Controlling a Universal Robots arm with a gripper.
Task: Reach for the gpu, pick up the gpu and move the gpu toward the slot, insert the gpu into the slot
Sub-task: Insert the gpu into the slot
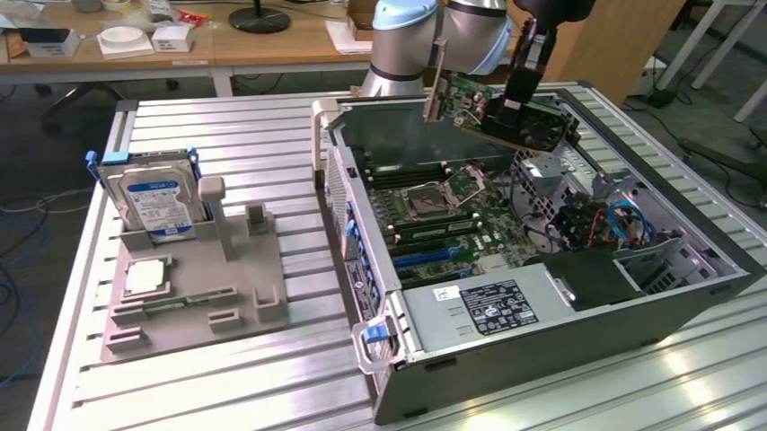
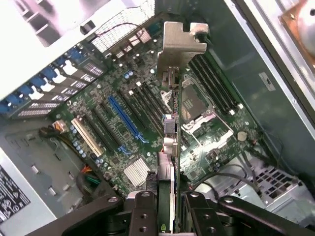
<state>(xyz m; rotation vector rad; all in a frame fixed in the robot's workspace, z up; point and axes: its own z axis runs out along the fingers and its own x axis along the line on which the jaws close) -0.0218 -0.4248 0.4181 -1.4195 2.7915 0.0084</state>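
My gripper (image 1: 515,108) is shut on the gpu (image 1: 470,103), a green card with a black cooler and a silver end bracket. It hangs tilted above the far end of the open computer case (image 1: 359,206). In the wrist view the gpu (image 2: 168,142) shows edge-on between my black fingers (image 2: 142,211), with its bracket pointing away over the motherboard (image 2: 123,93). The long blue slot (image 2: 127,122) lies on the board beside the card's line and apart from it. In the exterior view the slot (image 1: 429,259) sits well below the card, toward the near side.
The silver processor socket (image 1: 437,193) and memory slots lie under the card. A power supply (image 1: 504,305) lies along the near side of the case, and blue cables (image 1: 623,224) are at its right end in the exterior view. On the exterior view's left, a grey fixture (image 1: 240,296) holds a hard drive (image 1: 156,202) and a memory stick (image 1: 186,301).
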